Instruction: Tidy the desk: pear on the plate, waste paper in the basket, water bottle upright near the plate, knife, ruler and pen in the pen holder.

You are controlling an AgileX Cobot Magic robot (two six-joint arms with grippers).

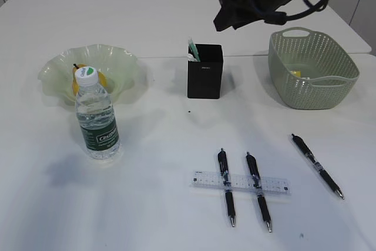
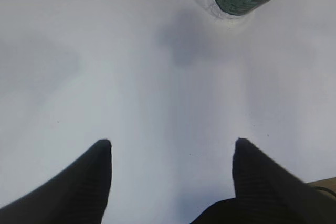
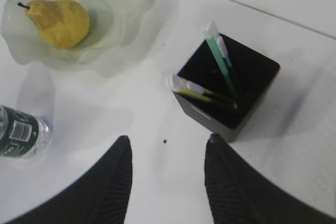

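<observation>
- Pen holder (image 1: 205, 72): black, square, upright; holds green (image 3: 220, 59) and yellow (image 3: 202, 93) pens.
- Ruler (image 1: 241, 182): clear, in front of holder, under two black pens (image 1: 226, 186).
- Third pen (image 1: 316, 164): right of ruler.
- Pear (image 3: 56, 20): yellow, on plate (image 1: 56, 69) left of holder; bottle (image 1: 97, 119) partly hides it.
- Left tool (image 2: 170, 148), right tool (image 3: 168, 145): fingers apart, empty.

water bottle (image 1: 97, 120) green label with white lettering too small to read

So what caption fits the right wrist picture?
Open gripper above desk: pear on plate, pen holder beside.
</observation>
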